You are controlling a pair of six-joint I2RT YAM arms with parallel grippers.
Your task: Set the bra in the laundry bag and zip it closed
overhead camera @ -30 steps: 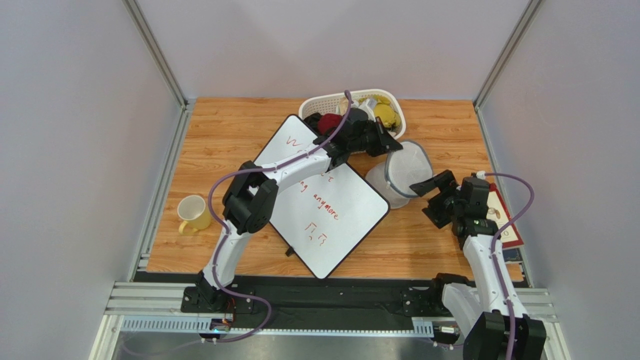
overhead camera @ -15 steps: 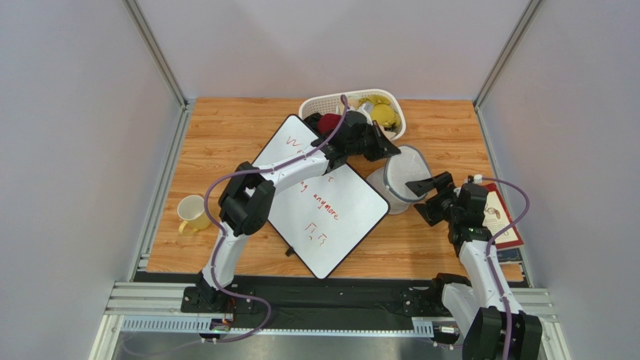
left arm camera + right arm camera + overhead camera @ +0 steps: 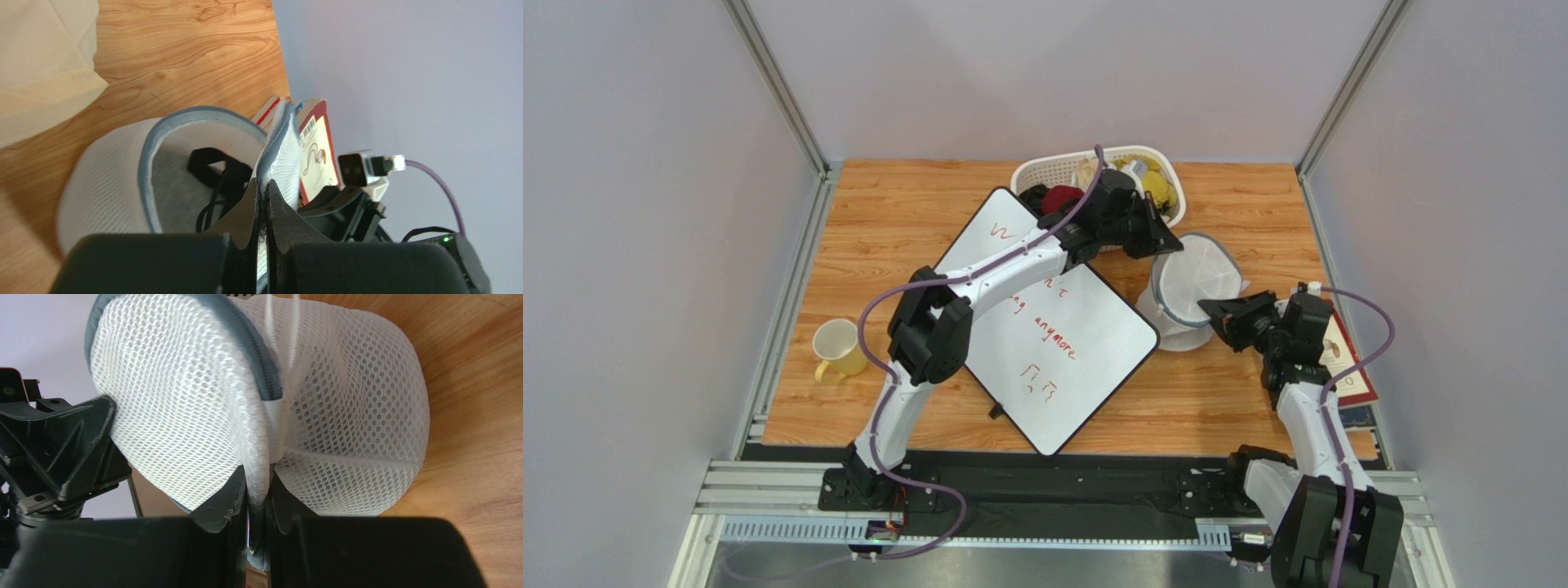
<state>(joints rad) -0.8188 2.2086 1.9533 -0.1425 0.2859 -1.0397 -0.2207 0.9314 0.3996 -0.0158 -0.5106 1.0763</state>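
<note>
The laundry bag (image 3: 1195, 284), white mesh with a grey zipper rim, stands opened between both arms right of the whiteboard. My left gripper (image 3: 1169, 244) is shut on the bag's far zipper rim (image 3: 279, 147), holding the flap up. In the left wrist view, thin black straps of the bra (image 3: 213, 176) lie inside the laundry bag (image 3: 104, 184); its cups are hidden. My right gripper (image 3: 1214, 311) is shut on a fold of the bag's mesh (image 3: 265, 447) at the near right side. The left gripper's fingers (image 3: 61, 447) show beyond the mesh in the right wrist view.
A tilted whiteboard (image 3: 1051, 337) with red writing lies under the left arm. A white slotted basket (image 3: 1032, 175) at the back holds a yellow garment (image 3: 1155, 184) and a dark red one (image 3: 1060, 199). A yellow mug (image 3: 840, 348) stands left. A red book (image 3: 1342, 358) lies right.
My right gripper has moved in to the bag and shut on its mesh. The left gripper has barely moved, still holding the rim, and the bag stands much as before.
</note>
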